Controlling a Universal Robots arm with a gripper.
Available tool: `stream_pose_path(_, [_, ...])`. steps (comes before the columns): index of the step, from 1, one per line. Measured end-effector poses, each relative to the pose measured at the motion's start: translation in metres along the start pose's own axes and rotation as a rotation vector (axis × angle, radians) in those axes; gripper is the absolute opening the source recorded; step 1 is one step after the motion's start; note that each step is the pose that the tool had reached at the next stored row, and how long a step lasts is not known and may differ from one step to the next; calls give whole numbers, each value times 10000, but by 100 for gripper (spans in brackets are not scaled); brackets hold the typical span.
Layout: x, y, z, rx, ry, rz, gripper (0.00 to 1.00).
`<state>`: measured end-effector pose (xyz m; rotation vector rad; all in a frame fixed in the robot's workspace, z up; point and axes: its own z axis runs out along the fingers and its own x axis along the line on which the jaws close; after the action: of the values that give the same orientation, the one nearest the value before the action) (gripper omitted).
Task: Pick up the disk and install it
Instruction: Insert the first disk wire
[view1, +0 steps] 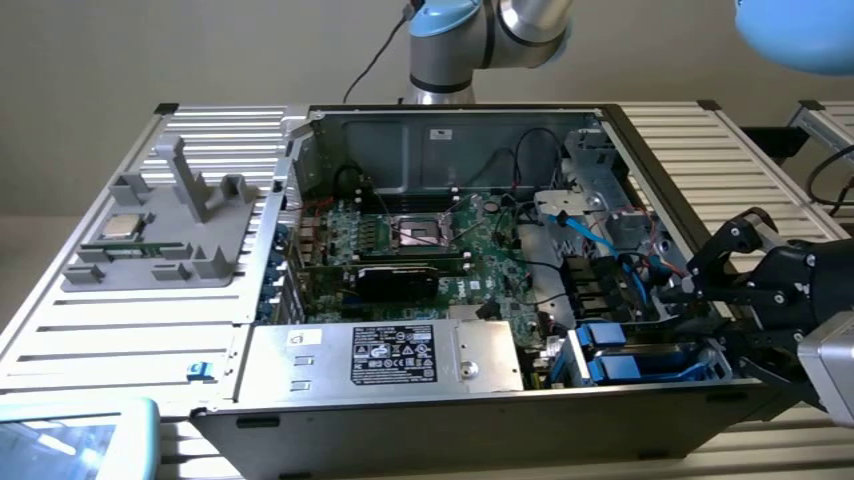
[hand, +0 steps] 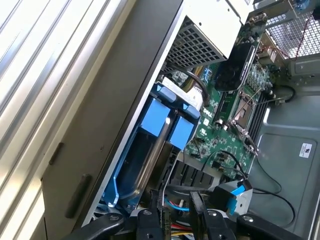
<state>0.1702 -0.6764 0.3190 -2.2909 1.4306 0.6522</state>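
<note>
Partly cut off at the exterior view's right edge, the gripper (hand: 175, 200) leans low over the open computer case (view1: 400, 425), beside the disk (hand: 154, 122), which sits half-hidden in the corner drive bay; whether the gripper holds anything cannot be told.

end effector (view1: 697, 298) cropped at exterior view's right, box label (view1: 394, 352) (tiny print) unreadable

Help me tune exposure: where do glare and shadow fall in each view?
Exterior view: soft, even light; the table bright, the computer case interior dimmer, no hard shadows. Wrist view: the table and the power supply top wash out near white; the case's outer wall reads dark.
</note>
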Motion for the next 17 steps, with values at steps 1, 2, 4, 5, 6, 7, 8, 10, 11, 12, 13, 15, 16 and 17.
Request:
stream_pose_path(1, [1,0,0,-1,-8,-11,35])
stream_pose_path(2, [2,0,0,-3,-17,-22,35])
stream_pose_path(4, [6,1,-2,-4,-35,-38,32])
stream_pose_path(5, [7,2,-3,-4,-43,-45,32])
stream_pose_path(6, [8,3,-4,-3,-50,-50,25])
stream_pose_path(7, [9,3,-5,-1,-56,-54,19])
stream_pose_path(8, [10,3,-5,0,-61,-57,19])
stream_pose_path(10, [13,5,-7,-1,-65,-60,16])
stream_pose_path(11, [12,5,-8,-1,-66,-61,16])
stream_pose_path(12, [13,5,-8,-1,-67,-62,16])
stream_pose_path(13, [13,5,-8,-2,-67,-63,16])
stream_pose_path(15, [13,5,-7,-2,-67,-64,16])
stream_pose_path(16, [12,5,-10,-3,-66,-63,16])
stream_pose_path(17, [11,5,-13,-4,-63,-63,16])
